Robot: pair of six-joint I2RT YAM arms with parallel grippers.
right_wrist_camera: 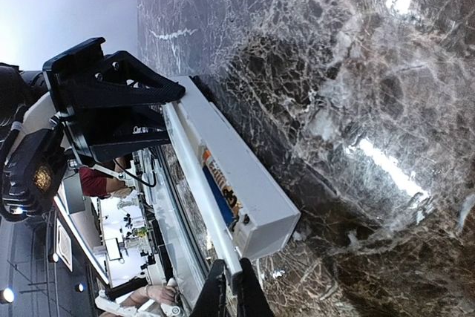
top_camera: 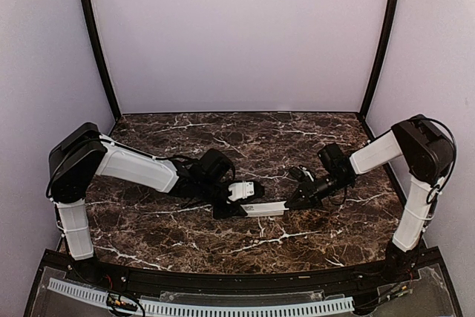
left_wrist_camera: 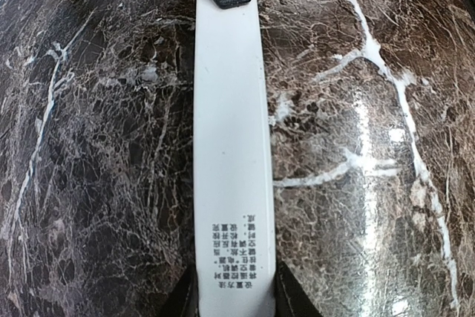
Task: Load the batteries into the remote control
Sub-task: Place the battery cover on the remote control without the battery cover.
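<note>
The remote control (top_camera: 263, 209) is a slim white bar held between both grippers, just above the dark marble table. My left gripper (top_camera: 226, 202) is shut on its left end; in the left wrist view the fingers (left_wrist_camera: 291, 296) clamp the end with printed text (left_wrist_camera: 236, 243). My right gripper (top_camera: 297, 200) is shut on a thin white strip (right_wrist_camera: 239, 257) along the remote's open side. In the right wrist view (right_wrist_camera: 245, 176) the compartment is open and a blue battery (right_wrist_camera: 220, 197) lies inside. Other batteries are out of view.
The marble table (top_camera: 245, 139) is walled by pale purple panels with black posts (top_camera: 96, 42) at the back corners. A black rail and white slotted strip (top_camera: 223, 306) run along the near edge. The left gripper's body (right_wrist_camera: 104, 102) fills the right wrist view's left.
</note>
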